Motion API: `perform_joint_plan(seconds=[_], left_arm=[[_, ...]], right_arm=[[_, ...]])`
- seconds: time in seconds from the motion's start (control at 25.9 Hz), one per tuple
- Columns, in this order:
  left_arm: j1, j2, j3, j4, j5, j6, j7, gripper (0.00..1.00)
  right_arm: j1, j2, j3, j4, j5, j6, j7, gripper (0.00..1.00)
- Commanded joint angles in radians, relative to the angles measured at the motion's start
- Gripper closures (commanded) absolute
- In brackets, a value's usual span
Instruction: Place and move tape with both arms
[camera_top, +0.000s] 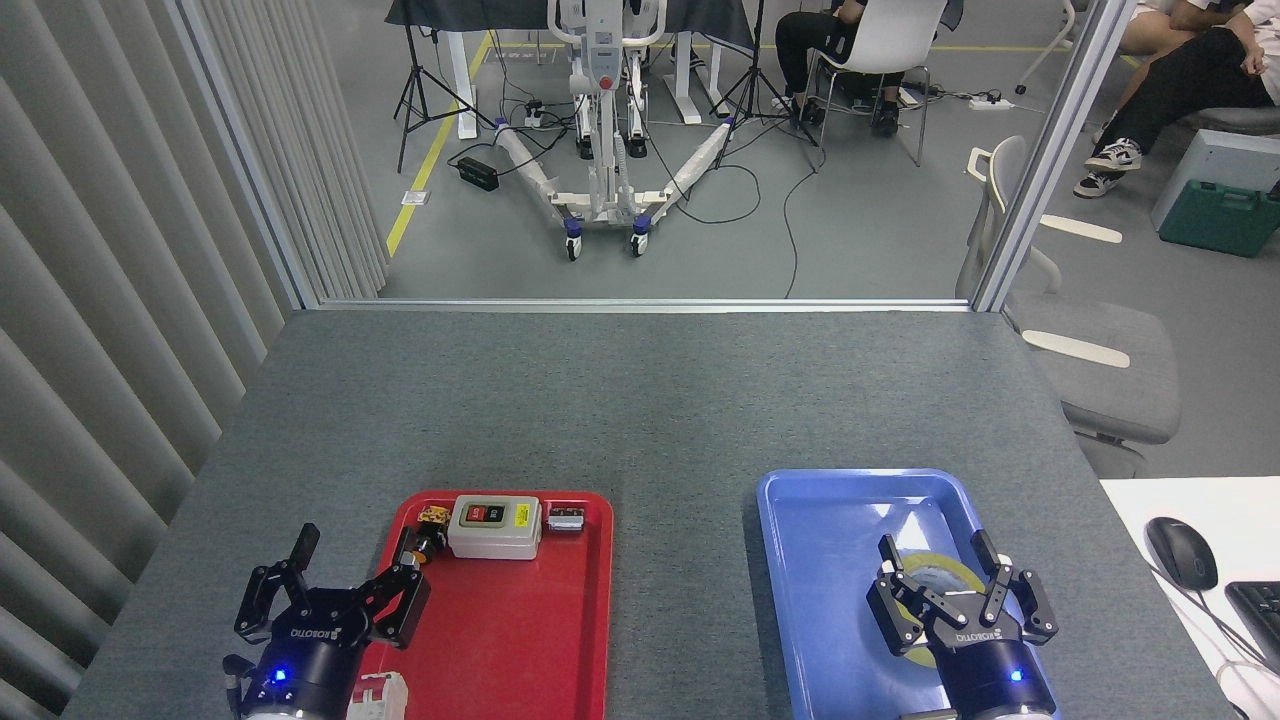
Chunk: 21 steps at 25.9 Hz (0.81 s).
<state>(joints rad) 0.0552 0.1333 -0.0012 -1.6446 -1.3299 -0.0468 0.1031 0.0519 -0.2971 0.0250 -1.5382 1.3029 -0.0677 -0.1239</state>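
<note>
a grey felt-covered table (640, 400) holds two trays side by side: a red tray (520, 620) near left and a blue tray (820, 560) near right, well apart. the tape (945, 572), a yellow roll with a pale core, lies flat in the near right part of the blue tray, largely hidden behind the right gripper (940, 580), whose black fingers (893, 560) stand spread on either side of the roll; whether they touch it cannot be told. the left gripper (335, 575) hangs at the near left edge of the red tray, its fingers splayed apart and holding nothing, a blue light glowing on its wrist. at the far end of the red tray sit a white switch box (494, 527) with red and black buttons, a small yellow-and-black part (430, 520) just to its left and a small metal piece (566, 519) just to its right. a computer mouse (1180, 552) rests on a white desk at far right. beyond the glass partition, a wheeled white stand (600, 150) and a seated person (1180, 80) occupy the grey floor.
</note>
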Motion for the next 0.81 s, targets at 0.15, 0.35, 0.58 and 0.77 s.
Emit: perform_joint_plan(seconds=[0.15,0.35,0.58,0.77], left_arm=[[0.000,0.005,0.003,-0.003,0.000,-0.004,-0.002,0.00],[0.000,0.020,0.003,-0.006,0.001,-0.004,-0.002,0.00],[-0.002,0.023,0.003,-0.006,0.006,-0.004,0.000,0.00],[-0.005,0.042,0.001,-0.007,0.023,-0.005,0.000,0.00]], right_arm=[[0.002,-0.001,-0.001,-0.011,-0.002,-0.001,0.001,0.00],[0.002,-0.001,-0.001,-0.013,-0.002,-0.004,0.001,0.00],[0.008,-0.001,-0.001,-0.013,-0.002,-0.006,0.001,0.00],[0.008,-0.002,-0.001,-0.013,-0.002,-0.004,-0.003,0.00]])
